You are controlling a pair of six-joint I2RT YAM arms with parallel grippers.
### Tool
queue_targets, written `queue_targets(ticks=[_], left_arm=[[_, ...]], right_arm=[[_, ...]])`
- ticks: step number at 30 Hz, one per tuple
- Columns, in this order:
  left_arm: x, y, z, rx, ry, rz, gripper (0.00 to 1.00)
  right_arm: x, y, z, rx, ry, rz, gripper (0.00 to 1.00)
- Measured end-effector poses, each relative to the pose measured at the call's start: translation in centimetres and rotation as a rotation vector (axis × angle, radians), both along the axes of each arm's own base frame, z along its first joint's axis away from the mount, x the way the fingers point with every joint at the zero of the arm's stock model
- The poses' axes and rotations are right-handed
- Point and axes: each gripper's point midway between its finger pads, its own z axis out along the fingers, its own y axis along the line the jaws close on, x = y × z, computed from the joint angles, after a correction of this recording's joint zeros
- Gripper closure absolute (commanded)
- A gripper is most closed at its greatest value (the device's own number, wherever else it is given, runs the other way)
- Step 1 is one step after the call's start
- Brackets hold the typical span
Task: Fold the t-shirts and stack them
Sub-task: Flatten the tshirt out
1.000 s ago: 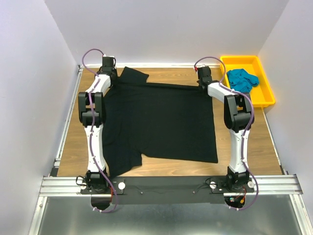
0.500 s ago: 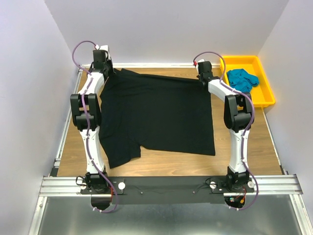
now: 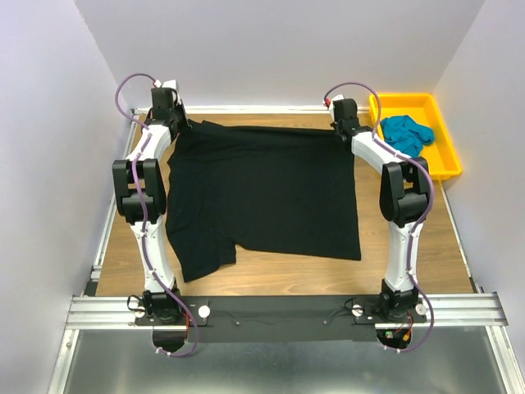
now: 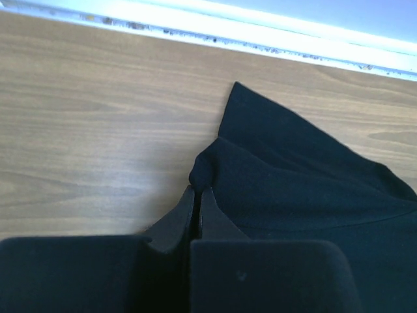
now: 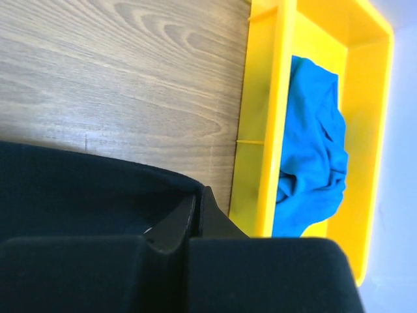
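The large black t-shirt [image 3: 262, 193] lies spread over the wooden table, stretched between both arms at its far edge. My left gripper [image 3: 174, 125] is shut on the shirt's far left corner; in the left wrist view a fold of black cloth [image 4: 203, 171] bulges just past the closed fingertips of that gripper [image 4: 197, 191]. My right gripper [image 3: 343, 131] is shut on the far right corner, and the black cloth [image 5: 98, 189] wraps round the closed tips of that gripper [image 5: 198, 193]. The teal-blue t-shirt [image 3: 406, 133] [image 5: 316, 163] lies crumpled in the yellow tray.
The yellow tray [image 3: 443, 164] [image 5: 260, 130] stands at the far right, close beside my right gripper. A white rail [image 4: 215, 32] runs along the table's far edge. A short sleeve [image 3: 201, 254] hangs at the shirt's near left. Walls enclose the table on three sides.
Both grippers have lifted the black shirt's far edge higher above the table. The left arm moved mostly up, lifting the shirt's far left corner; the shirt's near edge slid away from me.
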Motion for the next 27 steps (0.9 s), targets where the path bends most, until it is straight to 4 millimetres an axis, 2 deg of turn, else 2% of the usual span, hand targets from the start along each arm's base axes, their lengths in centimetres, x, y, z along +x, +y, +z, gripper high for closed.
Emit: queue_targets(ticks=[5,11,17,27], left_arm=[[-1.2,0.2,-0.4,-0.032,0.027,0.024,1.0],[-2.9,0.3,1.6,-0.059,0.009,0.059,1.0],[-5.2,0.6,2.6,-0.063,0.011,0.103,1.0],[-8.4,0.9,0.5,-0.078,0.066,0.165,1.0]], right_arm=[[-0.5,0.6,1.0,-0.003,-0.011,0.006,0.99],[-2.1,1.3,0.8,-0.003,-0.014,-0.039,0.99],[-4.3,0.6,0.0,-0.009,-0.012,-0.119,0.99],[-6.0,0.4,-0.9,0.023,-0.017,-0.172,0.99]])
